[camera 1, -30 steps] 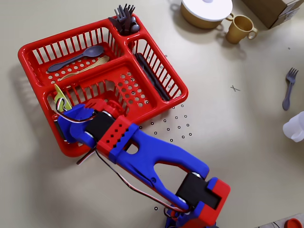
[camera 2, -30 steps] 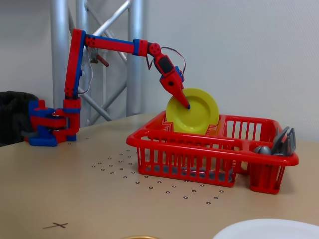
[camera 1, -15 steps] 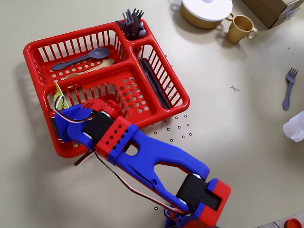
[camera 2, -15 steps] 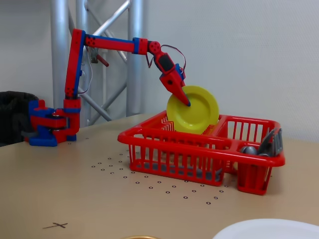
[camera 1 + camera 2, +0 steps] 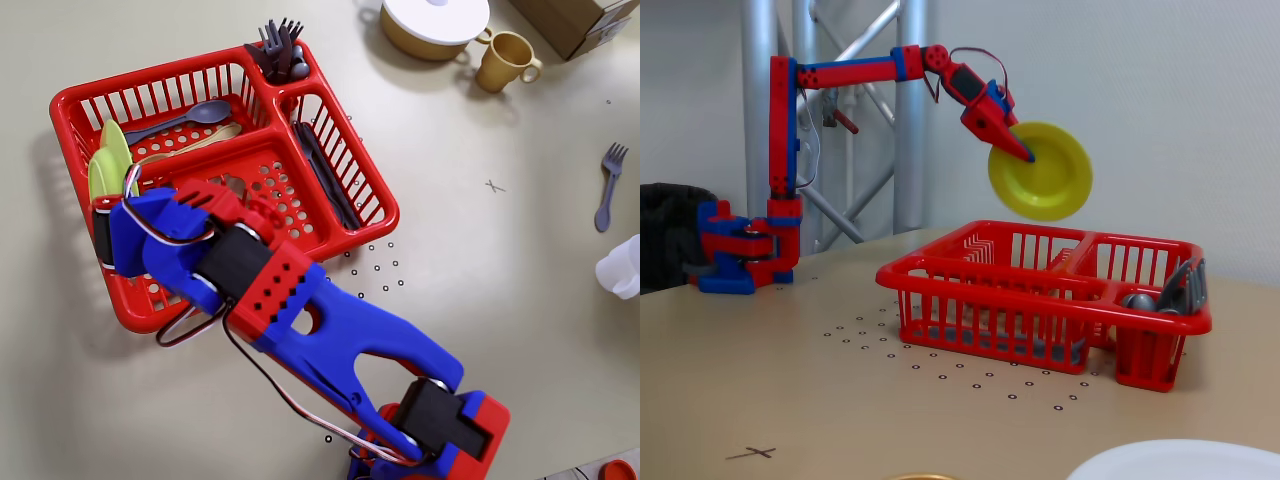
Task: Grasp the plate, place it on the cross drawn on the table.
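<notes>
My gripper (image 5: 1022, 152) is shut on the rim of the lime-green plate (image 5: 1045, 172). It holds the plate nearly upright in the air, clear above the red dish basket (image 5: 1040, 290). In the overhead view the plate (image 5: 105, 160) shows edge-on as a green sliver over the basket's left side, and the gripper (image 5: 112, 198) is mostly hidden under the blue and red wrist. The cross (image 5: 494, 186) is a small pen mark on the beige table (image 5: 480, 300), right of the basket. In the fixed view the cross (image 5: 760, 453) lies near the front left.
The red basket (image 5: 385, 215) holds a spoon (image 5: 180, 118), forks (image 5: 275, 45) and other cutlery. A pot with a white lid (image 5: 435, 20), a yellow mug (image 5: 505, 60) and a cardboard box (image 5: 580, 20) stand at the back right. A grey fork (image 5: 607, 185) and a white object (image 5: 620, 265) lie beyond the cross.
The arm has risen and lifted the plate up out of the basket. The basket slid a little at first and now stays still.
</notes>
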